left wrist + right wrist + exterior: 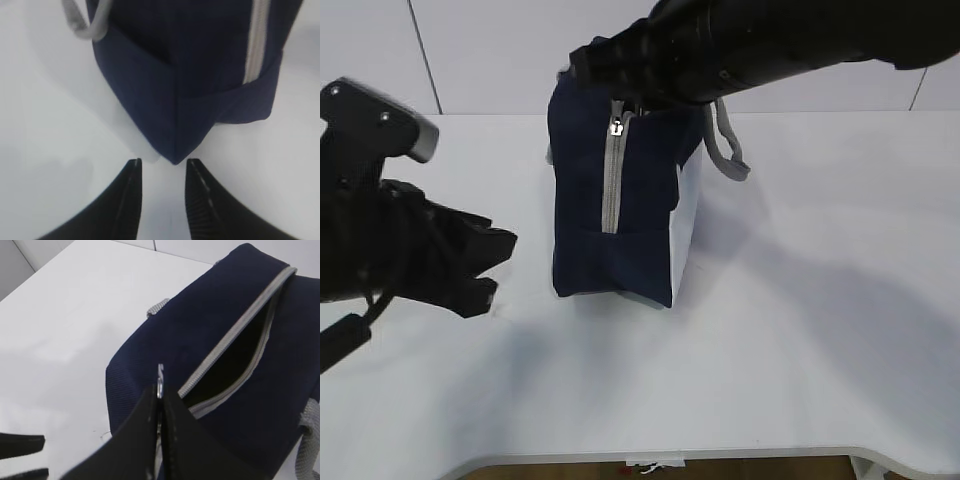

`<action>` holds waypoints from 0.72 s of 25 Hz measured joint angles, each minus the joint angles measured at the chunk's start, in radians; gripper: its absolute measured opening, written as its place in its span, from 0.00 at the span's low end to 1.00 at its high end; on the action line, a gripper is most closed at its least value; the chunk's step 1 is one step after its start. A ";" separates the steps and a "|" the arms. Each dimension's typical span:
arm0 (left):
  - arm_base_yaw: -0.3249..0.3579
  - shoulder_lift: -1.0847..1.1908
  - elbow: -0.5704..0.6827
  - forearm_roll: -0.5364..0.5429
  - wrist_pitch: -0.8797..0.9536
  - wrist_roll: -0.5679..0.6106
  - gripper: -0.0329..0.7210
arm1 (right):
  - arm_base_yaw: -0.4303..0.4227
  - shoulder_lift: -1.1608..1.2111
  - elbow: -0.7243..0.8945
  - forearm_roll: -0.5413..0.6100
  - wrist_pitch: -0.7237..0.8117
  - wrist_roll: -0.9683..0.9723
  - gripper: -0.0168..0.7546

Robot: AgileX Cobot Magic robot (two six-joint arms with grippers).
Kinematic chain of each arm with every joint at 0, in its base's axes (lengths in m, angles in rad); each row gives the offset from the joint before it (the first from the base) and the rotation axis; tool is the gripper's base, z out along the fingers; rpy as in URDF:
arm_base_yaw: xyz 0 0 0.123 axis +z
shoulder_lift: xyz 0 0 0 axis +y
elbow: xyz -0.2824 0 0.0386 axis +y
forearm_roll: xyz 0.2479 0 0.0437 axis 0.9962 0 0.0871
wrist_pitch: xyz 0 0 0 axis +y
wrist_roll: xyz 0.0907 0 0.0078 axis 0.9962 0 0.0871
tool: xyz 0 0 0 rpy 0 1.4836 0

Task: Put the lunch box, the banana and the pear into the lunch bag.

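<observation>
The navy lunch bag [620, 215] stands in the middle of the white table, its grey zipper [611, 185] facing me. My right gripper [617, 108] reaches over the bag's top and is shut on the zipper's ring pull [160, 379]. In the right wrist view the zipper is partly open, showing a dark gap [235, 355]. My left gripper [485, 272] is open and empty, low at the bag's left. In the left wrist view the bag's bottom corner [175, 150] sits just ahead of its open fingertips [132, 190]. The lunch box, the banana and the pear are out of view.
A grey webbing handle [730, 150] hangs off the bag's right side; another shows in the left wrist view [80, 22]. The table's front edge [720, 455] runs along the bottom. A white wall stands behind.
</observation>
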 joint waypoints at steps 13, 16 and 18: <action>-0.083 0.136 0.000 0.095 -0.224 -0.011 0.48 | 0.000 0.000 0.000 0.006 0.000 0.005 0.04; -0.083 0.136 0.000 0.095 -0.271 -0.042 0.64 | 0.000 0.000 0.000 0.007 0.000 0.005 0.04; -0.083 0.136 0.000 0.098 -0.300 -0.056 0.71 | 0.000 0.000 0.000 0.012 0.000 0.005 0.04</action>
